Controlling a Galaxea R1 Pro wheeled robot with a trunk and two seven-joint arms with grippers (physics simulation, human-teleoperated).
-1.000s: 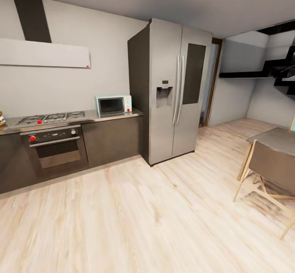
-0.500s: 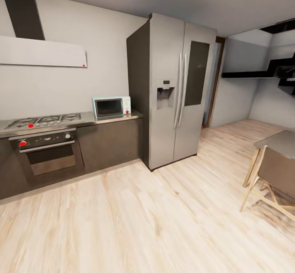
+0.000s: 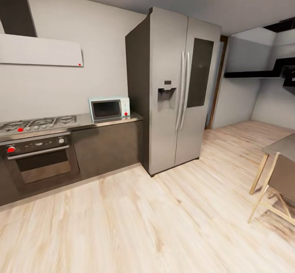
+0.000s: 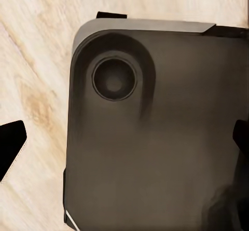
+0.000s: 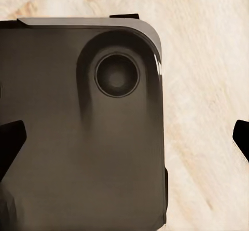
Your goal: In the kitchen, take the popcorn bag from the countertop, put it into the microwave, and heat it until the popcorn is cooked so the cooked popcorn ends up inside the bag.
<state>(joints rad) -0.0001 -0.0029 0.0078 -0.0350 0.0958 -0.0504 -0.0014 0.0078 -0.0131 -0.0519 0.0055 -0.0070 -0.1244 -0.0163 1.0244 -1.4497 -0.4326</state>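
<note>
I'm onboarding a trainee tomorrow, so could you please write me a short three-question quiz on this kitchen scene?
1. True or false: the microwave has its door closed.
2. Multiple choice: what stands directly beside the microwave, at the end of the countertop? A) a sink B) the tall grey fridge C) a dishwasher
3. Fill in: the gas hob sits directly above the built-in ____.

Key: 1 true. 2 B. 3 oven.
</note>
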